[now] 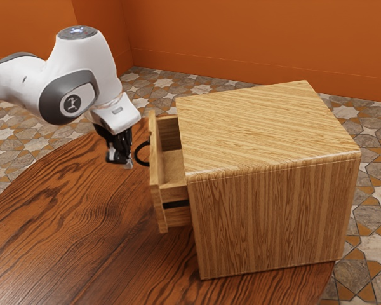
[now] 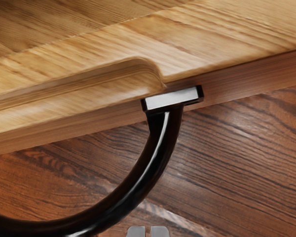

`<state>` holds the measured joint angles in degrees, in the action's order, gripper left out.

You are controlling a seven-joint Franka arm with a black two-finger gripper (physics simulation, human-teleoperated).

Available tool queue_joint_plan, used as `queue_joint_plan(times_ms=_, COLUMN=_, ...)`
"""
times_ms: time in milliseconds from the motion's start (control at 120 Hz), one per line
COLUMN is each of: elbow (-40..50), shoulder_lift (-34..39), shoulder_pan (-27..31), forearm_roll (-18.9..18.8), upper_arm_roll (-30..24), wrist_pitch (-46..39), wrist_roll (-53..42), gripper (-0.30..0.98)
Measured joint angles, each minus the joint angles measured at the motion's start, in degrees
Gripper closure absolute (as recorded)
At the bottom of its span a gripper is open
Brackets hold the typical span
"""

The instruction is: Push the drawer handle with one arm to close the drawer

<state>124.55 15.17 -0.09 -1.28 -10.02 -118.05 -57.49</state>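
Exterior view: the hand [image 1: 127, 164], held narrow, hangs beside the handle [image 1: 137, 156] of the open drawer [image 1: 155, 166], presumably placed to push.

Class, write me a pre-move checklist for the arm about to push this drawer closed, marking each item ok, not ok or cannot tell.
1. Drawer still needs closing: ok, it stands out from the cabinet.
2. Pincer on the outer side of the drawer front: ok.
3. Pincer touching the handle: not ok, a small gap appears between them.
4. Pincer lined up with the handle's middle: cannot tell.
5. Cabinet upright on the table: ok.
6. Cabinet firm enough not to slide when pushed: cannot tell.
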Motion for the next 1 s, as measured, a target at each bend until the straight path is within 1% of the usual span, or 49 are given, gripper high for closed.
queue_joint_plan(times_ms=608, elbow=-6.05, shoulder_lift=-5.93, shoulder_pan=-3.34, forearm_roll=-0.43, upper_arm_roll=0.0, wrist_pitch=-0.64, wrist_roll=4.41, gripper=0.78)
queue_joint_plan(times_ms=1000, elbow=-8.24, shoulder_lift=-7.26, shoulder_pan=-4.73, forearm_roll=-0.42, upper_arm_roll=-0.01, wrist_pitch=-0.71, wrist_roll=5.71, gripper=0.78)
